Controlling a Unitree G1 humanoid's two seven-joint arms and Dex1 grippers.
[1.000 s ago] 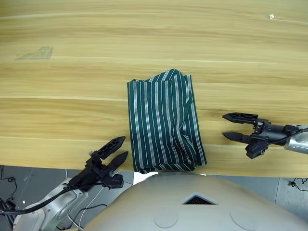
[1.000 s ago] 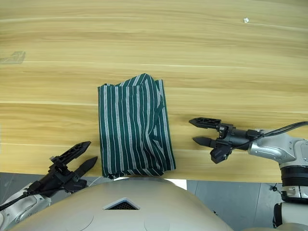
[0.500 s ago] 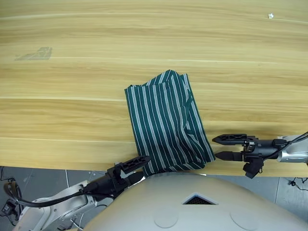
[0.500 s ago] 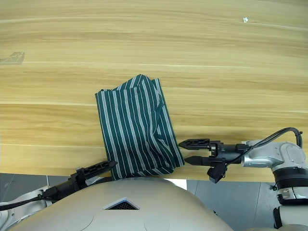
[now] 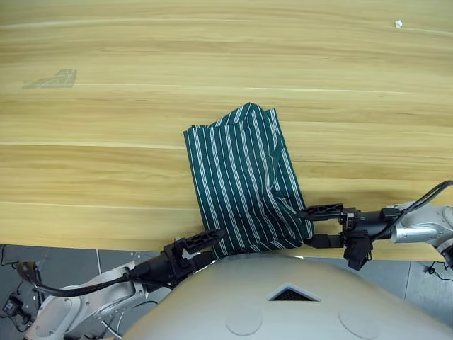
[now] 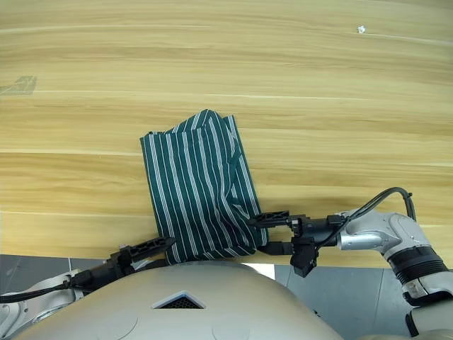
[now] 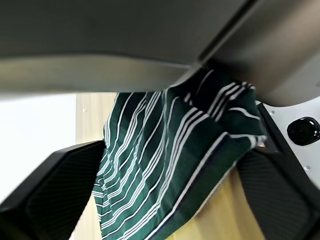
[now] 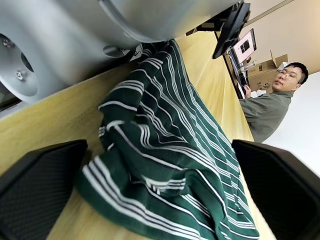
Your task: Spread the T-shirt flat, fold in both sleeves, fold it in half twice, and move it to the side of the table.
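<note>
Green-and-white striped fabric T-shirt (image 5: 241, 177), folded into a narrow oblong, lying on the light wood-grain table (image 5: 106, 142), right of centre and hard against the near edge. Long axis running near to far, tilted slightly, far end leaning left.

Near right corner of the cloth set between the black fingers (image 8: 40, 180) of the right gripper (image 5: 306, 227). Jaws apart, one finger on each side of the corner, not pressed onto the fabric. Near left corner set likewise between the fingers (image 7: 55, 190) of the left gripper (image 5: 207, 246). Jaws apart, cloth loose in the gap, tips at the table's near edge.

Stripes running lengthwise. Left long edge straight. Right long edge uneven, with a raised fold line along it. Far end rumpled, rising to a small peak. Near right corner bunched in several layers, as seen in the right wrist view.

Near end of the cloth at the table's near edge. Broad bare wood to the left, right and far side. Faint grey mark (image 5: 51, 79) far left, small white speck (image 5: 399, 23) far right, both well apart from the cloth.
</note>
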